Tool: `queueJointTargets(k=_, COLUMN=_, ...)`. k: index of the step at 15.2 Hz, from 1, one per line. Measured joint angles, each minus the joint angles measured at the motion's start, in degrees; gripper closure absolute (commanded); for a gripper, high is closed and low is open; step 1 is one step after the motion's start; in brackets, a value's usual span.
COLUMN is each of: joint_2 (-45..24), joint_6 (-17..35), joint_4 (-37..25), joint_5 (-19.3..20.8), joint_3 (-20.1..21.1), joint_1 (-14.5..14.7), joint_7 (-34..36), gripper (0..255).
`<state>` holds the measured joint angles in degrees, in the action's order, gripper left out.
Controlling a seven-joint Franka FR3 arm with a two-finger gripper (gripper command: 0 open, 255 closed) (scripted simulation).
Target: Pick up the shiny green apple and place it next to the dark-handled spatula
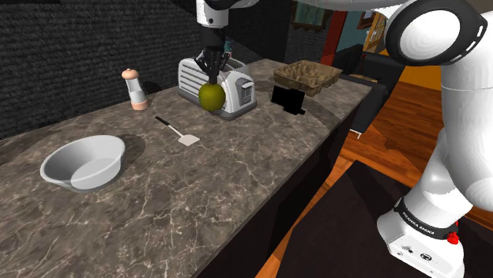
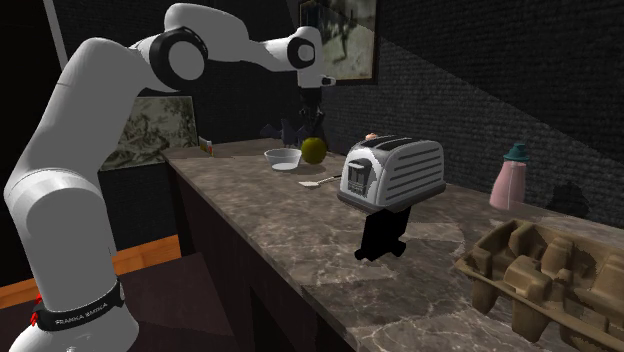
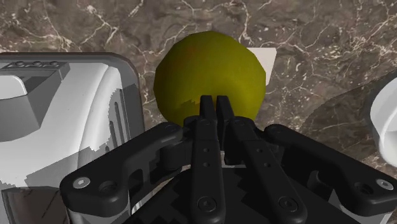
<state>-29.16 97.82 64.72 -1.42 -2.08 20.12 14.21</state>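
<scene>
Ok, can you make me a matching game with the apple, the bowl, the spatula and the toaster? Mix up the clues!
Things:
1 apple
2 bowl
3 spatula
4 toaster

Clues:
A silver, with slots on top
B black handle, lying flat on the counter
C yellowish green, just under the gripper
D pale grey and round

Pairs: 1-C, 2-D, 3-B, 4-A

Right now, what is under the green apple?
From the wrist view, marbled counter and one corner of the white spatula blade show past the apple. The apple covers whatever lies directly beneath.
</scene>
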Motion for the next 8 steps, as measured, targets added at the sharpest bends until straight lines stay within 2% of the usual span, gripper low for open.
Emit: queueJointTargets(k=8, joint_2=1.2, joint_6=6.9, joint_4=8.1, joint_5=0.0, joint_3=0.0, joint_1=0.1, joint_7=-0.2, gripper=255)
